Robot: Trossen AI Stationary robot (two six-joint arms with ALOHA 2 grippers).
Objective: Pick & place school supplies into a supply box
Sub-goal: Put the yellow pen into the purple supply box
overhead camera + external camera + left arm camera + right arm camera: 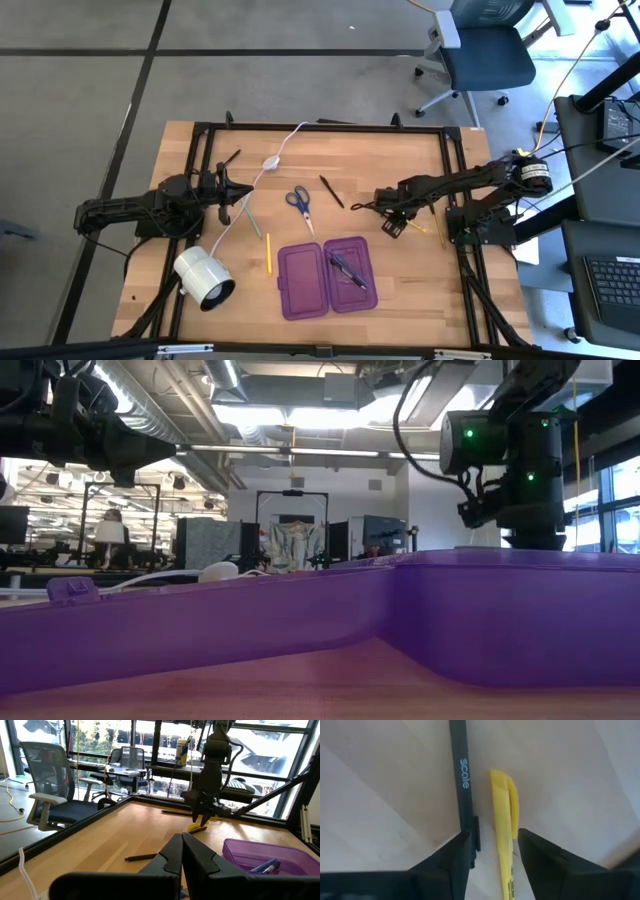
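The purple supply box [325,277] lies open near the table's front, with dark pens [347,270] in its right half. My right gripper [494,851] points down at the table to the right of the box. It is open, with its fingers on either side of a yellow pen [504,820]. A dark pen marked "scale" [461,780] lies beside the yellow one. The left wrist view also shows this gripper [201,812] over the yellow pen [197,827]. My left gripper [243,203] is shut and empty at the table's left. Blue-handled scissors [300,203], a dark pen [332,191], a yellow pencil [268,253] and a green pencil [252,216] lie flat on the table.
A white cylindrical lamp [204,277] lies at the front left, and its white cable with an oval switch [270,163] runs to the far edge. A black frame [320,127] borders the table. An office chair [480,55] stands beyond the far edge.
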